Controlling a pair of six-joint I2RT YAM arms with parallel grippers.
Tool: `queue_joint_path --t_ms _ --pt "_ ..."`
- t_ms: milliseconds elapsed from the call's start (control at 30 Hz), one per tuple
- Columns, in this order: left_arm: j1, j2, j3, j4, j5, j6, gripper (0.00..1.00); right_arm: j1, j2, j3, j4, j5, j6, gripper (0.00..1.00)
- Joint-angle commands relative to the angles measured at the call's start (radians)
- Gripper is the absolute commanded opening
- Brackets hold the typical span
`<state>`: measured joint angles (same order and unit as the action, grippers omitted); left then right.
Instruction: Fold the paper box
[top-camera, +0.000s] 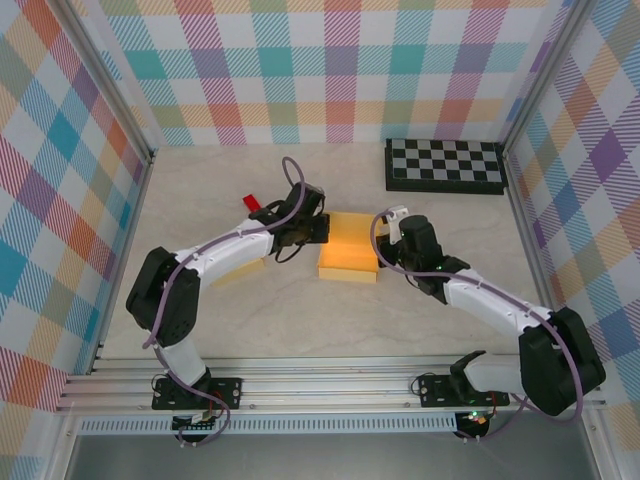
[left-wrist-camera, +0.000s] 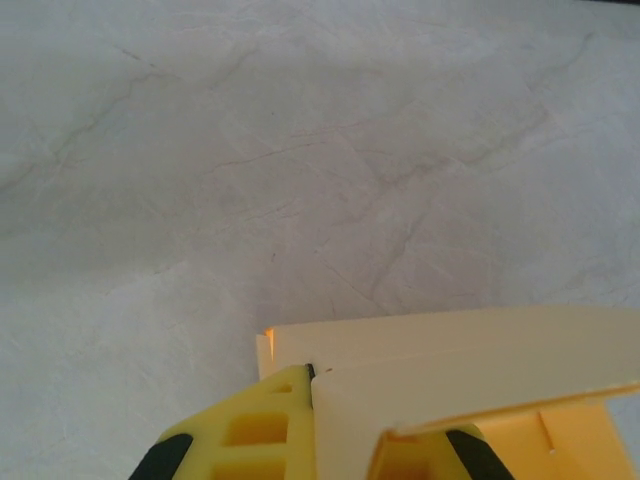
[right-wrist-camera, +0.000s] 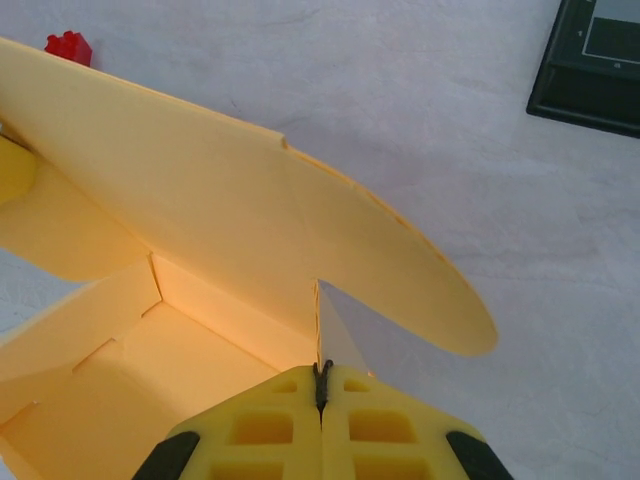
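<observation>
The yellow paper box (top-camera: 348, 258) lies half-formed at the middle of the table, between the two arms. My left gripper (top-camera: 310, 232) is at its left side, and in the left wrist view the left gripper (left-wrist-camera: 345, 405) is shut on a pale upright wall of the box (left-wrist-camera: 450, 350). My right gripper (top-camera: 386, 250) is at the box's right side. In the right wrist view the right gripper (right-wrist-camera: 322, 378) is pinched shut on a thin side wall of the box (right-wrist-camera: 200, 220). A long round-ended flap stands over the box's hollow inside.
A small red block (top-camera: 252, 203) sits on the table just left of the left gripper, and the red block (right-wrist-camera: 68, 46) also appears at top left. A black checkerboard (top-camera: 445, 165) lies at the back right. Plaid walls close in the table.
</observation>
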<state>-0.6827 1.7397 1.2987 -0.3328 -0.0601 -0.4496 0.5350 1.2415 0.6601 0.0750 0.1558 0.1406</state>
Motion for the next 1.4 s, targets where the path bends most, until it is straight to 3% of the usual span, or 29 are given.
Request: queue_joint_path --t_ms 0,133,267,467,567,800,1033,1367 --pt "-0.053 -0.046 -0.024 0.002 -0.053 -0.208 0.00 0.037 -0.034 -0.040 0.029 0.033 0.120 0.00" --pt "-0.140 -0.118 -0.139 0.146 -0.149 -0.174 0.00 0.082 -0.057 -0.080 0.042 0.067 0.146 0.00" --pt "-0.240 -0.213 -0.309 0.287 -0.324 -0.104 0.00 0.113 -0.128 -0.174 0.080 0.106 0.211 0.00" --pt "-0.348 -0.260 -0.505 0.443 -0.450 -0.199 0.00 0.150 -0.254 -0.273 0.026 0.140 0.242 0.00" --pt "-0.369 -0.239 -0.531 0.449 -0.454 -0.267 0.00 0.157 -0.297 -0.307 -0.027 0.132 0.281 0.00" --pt "-0.397 -0.213 -0.547 0.415 -0.481 -0.279 0.00 0.200 -0.338 -0.362 -0.083 0.134 0.374 0.00" --pt "-0.398 -0.236 -0.555 0.364 -0.502 -0.274 0.00 0.207 -0.302 -0.230 -0.260 0.164 0.494 0.00" --pt "-0.409 -0.207 -0.643 0.445 -0.479 -0.213 0.00 0.242 -0.269 -0.351 -0.200 0.195 0.584 0.00"
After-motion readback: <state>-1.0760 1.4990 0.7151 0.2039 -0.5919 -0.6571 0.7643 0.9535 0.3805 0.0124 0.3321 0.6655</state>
